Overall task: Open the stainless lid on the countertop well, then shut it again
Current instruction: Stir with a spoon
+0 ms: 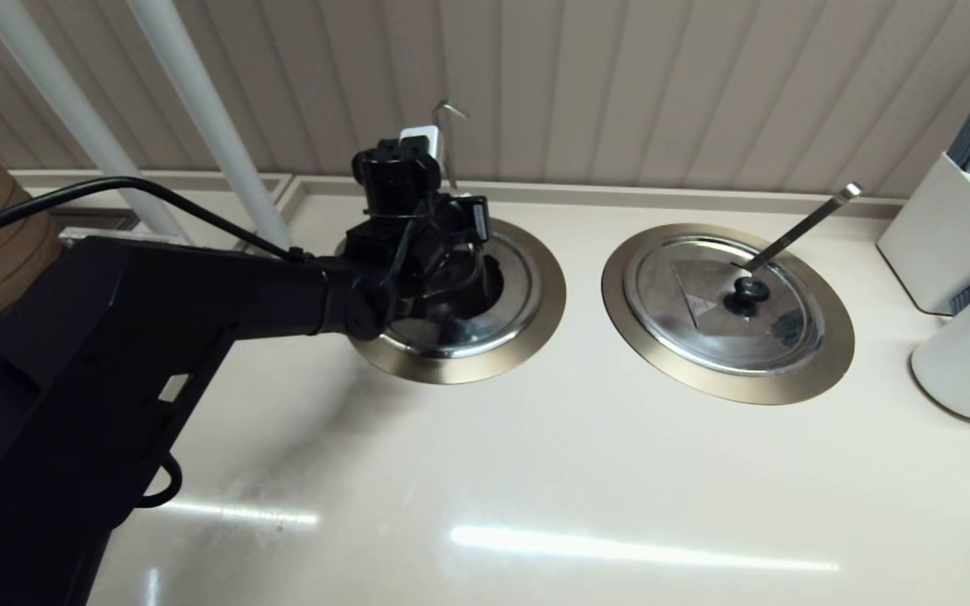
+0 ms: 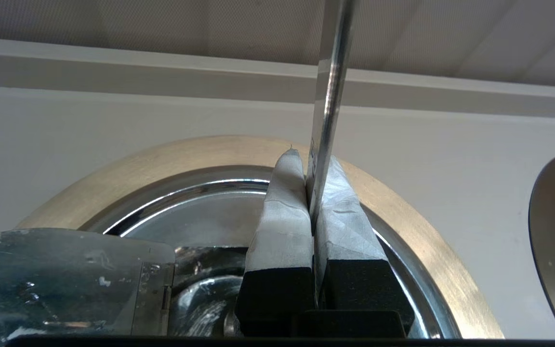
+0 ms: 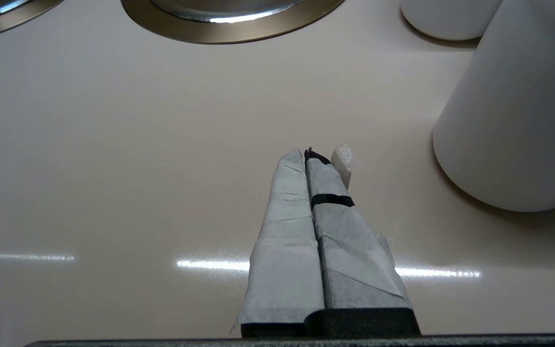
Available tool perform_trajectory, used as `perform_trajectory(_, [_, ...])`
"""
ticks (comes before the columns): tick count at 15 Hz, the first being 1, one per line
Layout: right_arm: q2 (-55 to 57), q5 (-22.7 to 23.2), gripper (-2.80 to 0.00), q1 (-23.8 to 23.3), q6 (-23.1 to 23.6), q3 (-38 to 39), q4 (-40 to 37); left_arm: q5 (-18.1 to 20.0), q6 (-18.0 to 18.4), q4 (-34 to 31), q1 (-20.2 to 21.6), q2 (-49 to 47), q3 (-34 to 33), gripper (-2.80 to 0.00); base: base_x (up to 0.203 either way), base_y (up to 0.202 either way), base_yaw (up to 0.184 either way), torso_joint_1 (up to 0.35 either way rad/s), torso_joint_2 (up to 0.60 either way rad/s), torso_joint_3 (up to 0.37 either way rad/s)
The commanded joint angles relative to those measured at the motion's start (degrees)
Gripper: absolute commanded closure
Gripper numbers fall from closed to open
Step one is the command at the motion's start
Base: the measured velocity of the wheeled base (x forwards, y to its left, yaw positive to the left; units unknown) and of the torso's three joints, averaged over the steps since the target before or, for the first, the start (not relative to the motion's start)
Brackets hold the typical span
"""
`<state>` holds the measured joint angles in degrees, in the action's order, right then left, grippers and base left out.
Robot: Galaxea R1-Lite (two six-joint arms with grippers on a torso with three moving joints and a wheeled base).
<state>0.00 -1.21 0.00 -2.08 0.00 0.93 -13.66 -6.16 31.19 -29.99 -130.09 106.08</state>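
My right gripper (image 3: 312, 159) hangs low over the bare cream worktop (image 1: 535, 471), nearest to me, its taped jaws pressed together on nothing, with a white cylindrical container (image 3: 513, 120) just beside it. My left arm reaches forward from my left side, and my left gripper (image 2: 312, 193) sits over the countertop well (image 1: 535, 324), the one ringed by the wide bronze-gold collar on the left of the 2 wells. In the left wrist view my jaws are pinched together with the thin ladle rod (image 2: 329, 96) standing in the narrow gap between the 2 taped fingers (image 2: 282, 212); the rod rises straight up past them, and in the head view its hooked end (image 1: 449, 108) shows above my wrist against the ribbed wall. The stainless lid (image 1: 493, 324) lies on this well, and its hinged flap (image 2: 65, 284) is lifted, showing its dull spotted underside and a hinge, with the dark inside of the pot open beside it. To my right, well apart, the twin well (image 1: 822, 370) is covered by its own closed lid (image 1: 704, 324), a black knob (image 1: 750, 290) at its centre and a flat ladle handle (image 1: 805, 225) slanting up from it. Farther right stand a white box of grey sticks (image 1: 944, 236) and a white cup (image 1: 969, 358).
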Motion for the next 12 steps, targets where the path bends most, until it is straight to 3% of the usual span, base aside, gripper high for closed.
perform_trajectory(1, [0.0,0.0,0.00,0.0,0.0,0.3,0.0,-0.2,-0.4,1.1,0.0,-2.6,1.5,0.00,0.000,0.000,0.000,0.000,0.00,0.000])
perform_trajectory(3, [0.0,0.0,0.00,0.0,0.0,0.3,0.0,-0.4,1.5,1.8,0.0,-3.8,1.9,0.00,0.000,0.000,0.000,0.000,0.00,0.000])
perform_trajectory(5, [0.0,0.0,0.00,0.0,0.0,0.3,0.0,-3.4,7.7,3.8,0.0,-5.0,2.1,0.00,0.000,0.000,0.000,0.000,0.00,0.000])
perform_trajectory(8, [0.0,0.0,0.00,0.0,0.0,0.3,0.0,-5.2,16.4,13.1,0.0,-5.8,-0.5,0.00,0.000,0.000,0.000,0.000,0.00,0.000])
perform_trajectory(12, [0.0,0.0,0.00,0.0,0.0,0.3,0.0,-4.9,17.4,7.8,-0.2,-1.4,-4.8,0.00,0.000,0.000,0.000,0.000,0.00,0.000])
